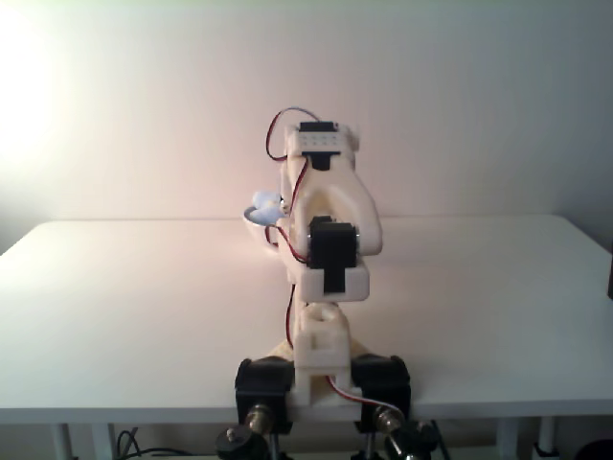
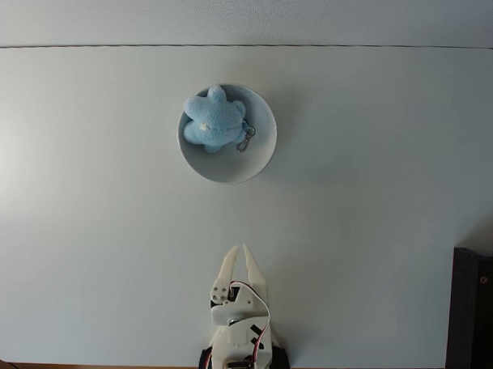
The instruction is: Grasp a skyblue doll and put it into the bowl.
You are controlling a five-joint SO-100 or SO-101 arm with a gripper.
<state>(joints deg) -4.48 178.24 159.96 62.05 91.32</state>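
Note:
The skyblue doll [image 2: 211, 118] lies inside the white bowl [image 2: 260, 152], toward its upper-left side, with its small metal clasp [image 2: 246, 140] resting on the bowl floor beside it. In a fixed view from behind the arm, the doll [image 1: 263, 203] peeks over the bowl's rim [image 1: 251, 219] just left of the arm. My gripper [image 2: 238, 249] is near the table's front edge, well back from the bowl, pointing toward it. Its fingers stand a little apart and hold nothing.
The white arm [image 1: 326, 249] is folded back over its clamped base [image 1: 321, 383] at the front edge. A dark object [image 2: 475, 314] stands off the table's right side. The wall runs along the far edge.

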